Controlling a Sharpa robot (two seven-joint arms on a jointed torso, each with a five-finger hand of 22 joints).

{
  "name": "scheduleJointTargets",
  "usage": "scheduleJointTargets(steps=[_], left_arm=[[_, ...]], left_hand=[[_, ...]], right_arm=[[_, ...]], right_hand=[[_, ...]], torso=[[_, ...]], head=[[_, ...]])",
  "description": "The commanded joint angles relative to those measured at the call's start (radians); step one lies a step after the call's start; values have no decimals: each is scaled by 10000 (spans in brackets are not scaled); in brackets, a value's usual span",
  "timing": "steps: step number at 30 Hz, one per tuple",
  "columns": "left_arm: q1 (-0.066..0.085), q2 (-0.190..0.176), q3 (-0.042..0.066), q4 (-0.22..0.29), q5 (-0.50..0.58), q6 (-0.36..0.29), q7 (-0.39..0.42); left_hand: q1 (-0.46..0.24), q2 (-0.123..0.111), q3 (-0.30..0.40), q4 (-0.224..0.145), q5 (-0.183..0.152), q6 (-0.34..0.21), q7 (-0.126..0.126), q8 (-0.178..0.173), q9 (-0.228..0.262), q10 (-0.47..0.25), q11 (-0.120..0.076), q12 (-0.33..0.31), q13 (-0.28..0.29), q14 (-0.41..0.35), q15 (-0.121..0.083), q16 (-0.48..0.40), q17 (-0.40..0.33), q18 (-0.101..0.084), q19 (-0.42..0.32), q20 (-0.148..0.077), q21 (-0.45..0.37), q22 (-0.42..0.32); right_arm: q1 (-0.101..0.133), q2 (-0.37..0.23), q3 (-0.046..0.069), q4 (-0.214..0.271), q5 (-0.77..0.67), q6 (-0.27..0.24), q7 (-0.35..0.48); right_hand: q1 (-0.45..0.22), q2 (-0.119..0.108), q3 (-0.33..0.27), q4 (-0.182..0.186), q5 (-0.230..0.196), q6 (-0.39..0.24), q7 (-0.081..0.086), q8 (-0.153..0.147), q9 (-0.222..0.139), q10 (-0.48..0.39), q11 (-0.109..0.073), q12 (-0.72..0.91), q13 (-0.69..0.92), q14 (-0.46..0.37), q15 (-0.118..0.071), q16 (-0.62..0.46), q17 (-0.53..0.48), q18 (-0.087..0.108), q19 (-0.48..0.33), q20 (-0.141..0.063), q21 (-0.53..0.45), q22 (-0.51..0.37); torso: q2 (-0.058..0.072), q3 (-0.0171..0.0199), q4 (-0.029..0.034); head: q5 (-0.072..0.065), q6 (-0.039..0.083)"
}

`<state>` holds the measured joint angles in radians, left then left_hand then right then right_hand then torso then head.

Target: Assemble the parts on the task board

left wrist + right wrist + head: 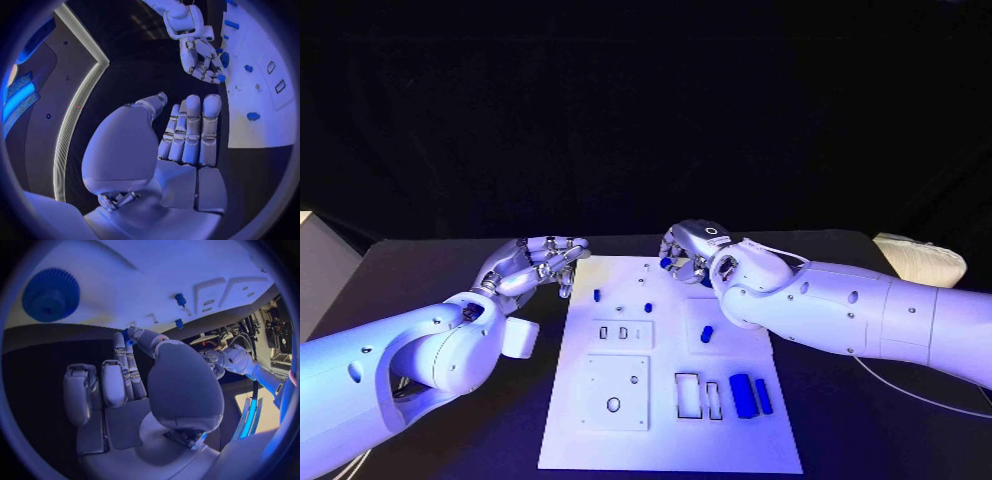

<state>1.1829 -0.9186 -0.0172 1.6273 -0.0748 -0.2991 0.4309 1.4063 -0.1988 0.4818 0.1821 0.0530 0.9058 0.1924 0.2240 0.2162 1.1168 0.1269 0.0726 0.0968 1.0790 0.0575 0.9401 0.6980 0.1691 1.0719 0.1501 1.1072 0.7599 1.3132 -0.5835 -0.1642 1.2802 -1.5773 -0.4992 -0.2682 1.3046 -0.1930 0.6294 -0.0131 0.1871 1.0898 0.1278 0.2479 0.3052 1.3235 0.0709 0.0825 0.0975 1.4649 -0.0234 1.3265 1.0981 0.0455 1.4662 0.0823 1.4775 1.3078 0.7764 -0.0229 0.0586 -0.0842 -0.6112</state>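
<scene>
The white task board (pixel 733 450) lies in the middle of my black table (pixel 430 265), with two long blue parts (pixel 750 394) near its front right corner, a small blue part (pixel 707 333) at mid-board and a blue gear (pixel 51 295) near its far edge. My right hand (pixel 692 250) hovers over that far edge, pinching a small blue part (pixel 130 336) between thumb and fingertip. My left hand (pixel 531 265) hangs just beside the board's far left corner, fingers partly curled and together, holding nothing.
</scene>
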Motion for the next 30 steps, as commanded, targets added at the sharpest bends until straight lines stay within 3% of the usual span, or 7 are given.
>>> scheduleJointTargets(steps=[1, 13, 30], left_arm=[[13, 44, 9, 26, 43, 153, 20], [17, 52, 10, 41, 43, 171, 2], [22, 68, 10, 35, 43, 171, -13]], left_hand=[[-35, 34, 37, -46, -23, -62, -12, -63, 16, -65, 27, -11, -9, -65, -18, -40, -13, -98, -69, 1, 61, 10], [-35, 34, 37, -46, -23, -62, -12, -63, 16, -65, 27, -11, -9, -65, -18, -40, -13, -98, -69, 1, 61, 10], [-26, 32, 60, -85, -23, -66, -7, -63, 23, -76, 31, -3, -10, -67, -16, -47, -21, -93, -97, 4, 69, 2]], right_arm=[[-1, 205, 5, -211, -157, -111, -209], [-69, 621, 5, -596, -117, -4, -205], [-136, 882, 5, -781, -90, 26, -166]], right_hand=[[89, 178, -44, -19, -26, 76, -139, 370, 671, 304, -286, -68, 4, 225, -89, 32, -24, -79, 110, -59, 39, 1024], [68, 180, -38, -12, -30, 29, -129, 362, 693, 277, -276, -102, 2, 223, -83, 33, -30, -77, 102, -58, 32, 1015], [51, 176, -35, -8, -27, -11, -119, 353, 711, 255, -266, -128, 0, 216, -76, 20, -62, -66, 74, -55, 7, 972]], torso=[[17, 5, 6], [69, -27, 79], [80, -25, 64]], head=[[14, -29], [-19, -58], [29, -98]])
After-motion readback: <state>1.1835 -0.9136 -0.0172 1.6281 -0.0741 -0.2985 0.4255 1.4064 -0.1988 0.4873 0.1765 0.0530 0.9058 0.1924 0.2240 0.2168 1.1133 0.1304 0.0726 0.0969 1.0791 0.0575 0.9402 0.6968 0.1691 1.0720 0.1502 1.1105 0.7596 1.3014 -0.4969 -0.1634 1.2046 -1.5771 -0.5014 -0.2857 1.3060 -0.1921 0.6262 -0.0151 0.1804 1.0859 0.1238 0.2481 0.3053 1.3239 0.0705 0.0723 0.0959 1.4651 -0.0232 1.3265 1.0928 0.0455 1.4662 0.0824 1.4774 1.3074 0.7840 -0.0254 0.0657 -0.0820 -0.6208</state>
